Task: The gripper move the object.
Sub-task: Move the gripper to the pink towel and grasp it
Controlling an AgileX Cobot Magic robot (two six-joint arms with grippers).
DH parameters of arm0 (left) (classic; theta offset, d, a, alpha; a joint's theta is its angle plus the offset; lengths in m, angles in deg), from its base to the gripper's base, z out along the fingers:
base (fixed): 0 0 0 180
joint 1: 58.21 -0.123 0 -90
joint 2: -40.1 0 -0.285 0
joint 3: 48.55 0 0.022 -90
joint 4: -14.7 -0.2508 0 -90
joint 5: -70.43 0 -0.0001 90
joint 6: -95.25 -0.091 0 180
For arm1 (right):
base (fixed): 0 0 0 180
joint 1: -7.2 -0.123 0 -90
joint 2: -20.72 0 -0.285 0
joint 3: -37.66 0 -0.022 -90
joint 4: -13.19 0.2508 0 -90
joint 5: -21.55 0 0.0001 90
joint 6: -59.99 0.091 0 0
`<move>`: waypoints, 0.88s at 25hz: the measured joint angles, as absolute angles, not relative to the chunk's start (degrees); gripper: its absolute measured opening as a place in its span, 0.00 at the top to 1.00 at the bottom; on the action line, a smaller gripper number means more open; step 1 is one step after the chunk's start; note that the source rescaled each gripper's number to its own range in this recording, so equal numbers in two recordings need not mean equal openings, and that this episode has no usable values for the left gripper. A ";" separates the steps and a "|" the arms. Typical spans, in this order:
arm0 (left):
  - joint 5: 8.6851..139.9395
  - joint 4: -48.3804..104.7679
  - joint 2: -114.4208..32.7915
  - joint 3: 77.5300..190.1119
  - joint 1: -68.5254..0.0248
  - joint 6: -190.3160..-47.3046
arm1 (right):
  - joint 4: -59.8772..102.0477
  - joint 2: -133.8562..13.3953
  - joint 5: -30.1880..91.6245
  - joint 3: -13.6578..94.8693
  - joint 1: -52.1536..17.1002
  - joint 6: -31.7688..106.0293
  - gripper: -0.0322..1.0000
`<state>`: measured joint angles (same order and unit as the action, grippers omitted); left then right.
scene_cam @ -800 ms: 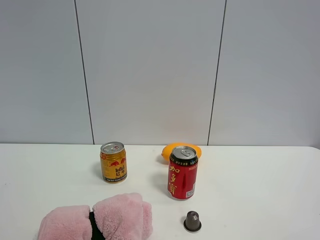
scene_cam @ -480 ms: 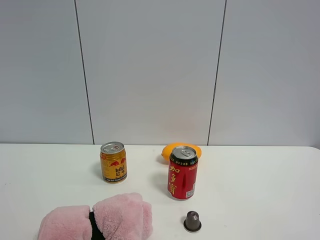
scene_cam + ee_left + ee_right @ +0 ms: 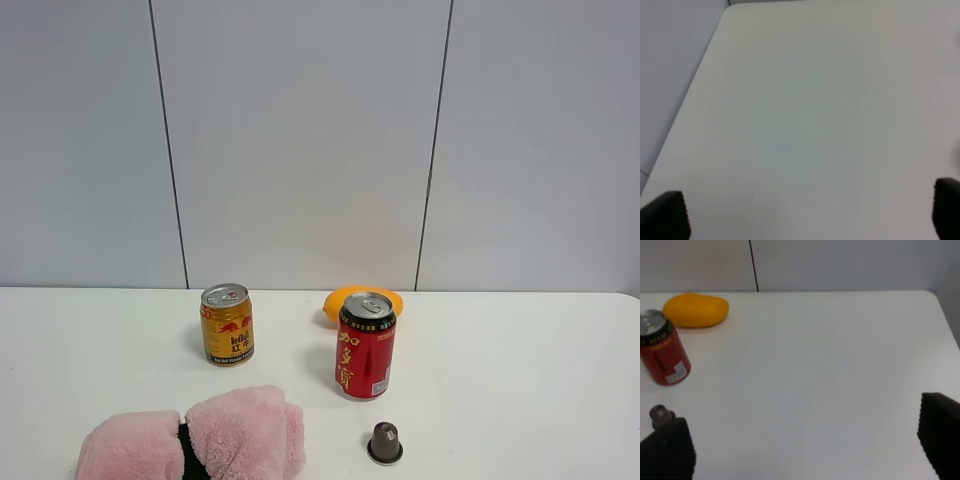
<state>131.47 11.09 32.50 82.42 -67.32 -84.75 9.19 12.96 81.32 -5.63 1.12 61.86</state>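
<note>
The object, a pink fluffy rolled towel (image 3: 195,440) with a black band around its middle, lies on the white table (image 3: 520,380) at the front left of the exterior high view. No arm shows in that view. In the left wrist view my left gripper (image 3: 810,212) stands open over bare table, its two black fingertips (image 3: 667,215) far apart. My right gripper (image 3: 805,447) is also open, with nothing between its fingers (image 3: 940,432). The towel shows in neither wrist view.
A gold can (image 3: 227,324) stands behind the towel. A red can (image 3: 366,345) stands to its right, also visible as the red can (image 3: 661,355). An orange fruit (image 3: 345,298), (image 3: 696,310) lies behind it. A small dark capsule (image 3: 385,442), (image 3: 660,413) sits in front.
</note>
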 joint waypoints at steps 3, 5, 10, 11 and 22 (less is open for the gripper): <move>131.47 11.09 32.50 82.42 -67.32 -84.75 | 9.60 12.89 81.03 -4.81 1.12 61.76 0.00; 131.47 11.09 32.50 82.42 -67.32 -84.75 | 10.81 11.67 80.98 -4.61 1.12 61.32 0.00; 131.47 11.09 32.50 82.42 -67.32 -84.75 | 15.72 3.25 77.65 -4.56 1.12 57.33 0.00; 131.47 11.09 32.50 82.42 -67.32 -84.75 | 17.09 1.09 75.91 -4.56 1.12 56.26 0.00; 131.47 11.09 32.50 82.42 -67.32 -84.75 | 45.96 -19.45 62.80 -3.66 1.12 29.74 0.00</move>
